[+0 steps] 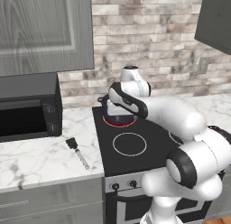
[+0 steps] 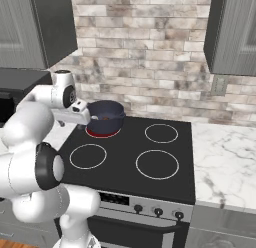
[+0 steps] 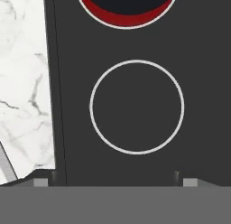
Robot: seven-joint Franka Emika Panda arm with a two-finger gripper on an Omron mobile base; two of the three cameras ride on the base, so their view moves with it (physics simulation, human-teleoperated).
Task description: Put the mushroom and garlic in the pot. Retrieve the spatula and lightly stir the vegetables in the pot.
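Arm reaches forward over the stove (image 2: 131, 157), hand pointing straight down above the near-left burner ring (image 3: 136, 106). Gripper (image 3: 113, 181) has its tips spread wide, holding nothing. Pot (image 2: 106, 116) sits on the glowing red far-left burner, something brownish inside. Spatula (image 1: 77, 152) lies flat on the marble worktop (image 1: 36, 157) left of the stove, near the microwave (image 1: 28, 110).

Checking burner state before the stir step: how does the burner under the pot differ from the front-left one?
The back-left burner glows red; the front-left burner is dark with just a white ring. The back-left one carries the pot; the front-left one is bare. Both sit on the same black stovetop and look alike in size.
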